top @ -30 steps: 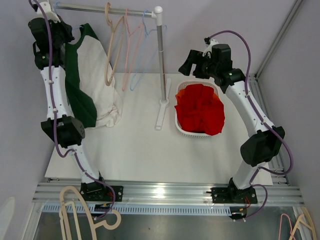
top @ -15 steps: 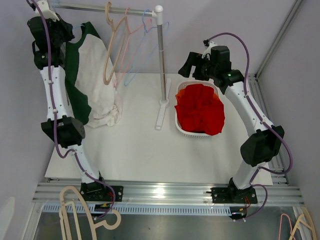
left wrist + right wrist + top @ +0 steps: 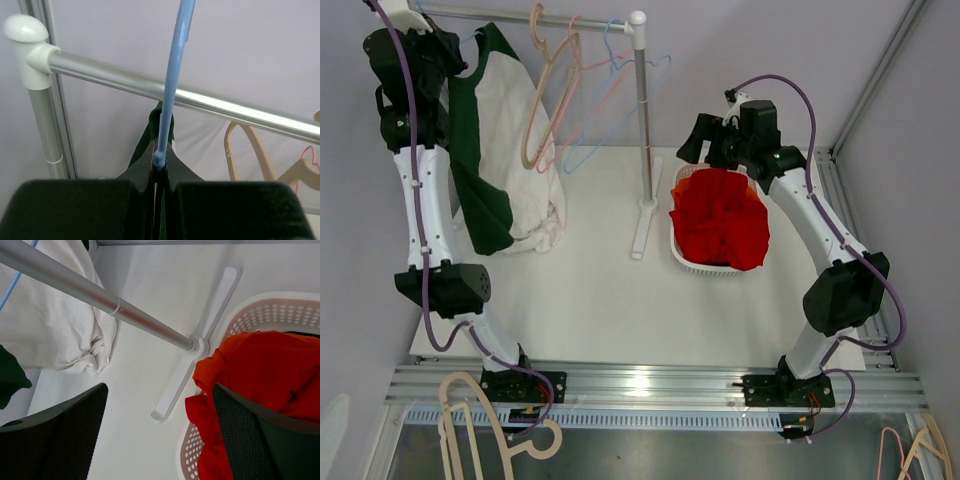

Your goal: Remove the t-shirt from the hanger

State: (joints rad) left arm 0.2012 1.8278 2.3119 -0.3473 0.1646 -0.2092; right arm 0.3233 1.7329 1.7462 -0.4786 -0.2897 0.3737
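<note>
Two claws and one garment rack over a smooth white surface (image 3: 590, 300).

(a) Left claw (image 3: 159, 169), its black jaws pressed together on the thin, glossy blue plastic hook of the hanger (image 3: 175, 75). The hook crossed in front of the round, brushed-metal rail (image 3: 225, 107) and rose above it. Whether it bore on the rail could not be told.

(b) T-shirt (image 3: 510, 130), soft cloth with a white body and dark green sleeves and collar. It hung from that hanger below the left end of the rail, at the far-left corner of the surface, with its lower part bunched in folds on the surface.

(c) Empty hangers on the rail: one beige (image 3: 542, 110), one pink (image 3: 582, 60) and one pale blue (image 3: 620, 120), all thin, curved and tilted.

(d) Right claw (image 3: 159, 390), its mesh-textured black jaws standing wide apart with nothing between them. It hovered at the far edge of the basket (image 3: 685, 262).

(e) The basket, an oval of perforated white plastic right of the rack's upright (image 3: 642, 110), was filled with crumpled red cloth (image 3: 720, 220).

Compared with one second earlier, the left claw and the shirt's collar stood higher, the empty hangers' lower ends had swung to the left, and the right claw had shifted slightly.
</note>
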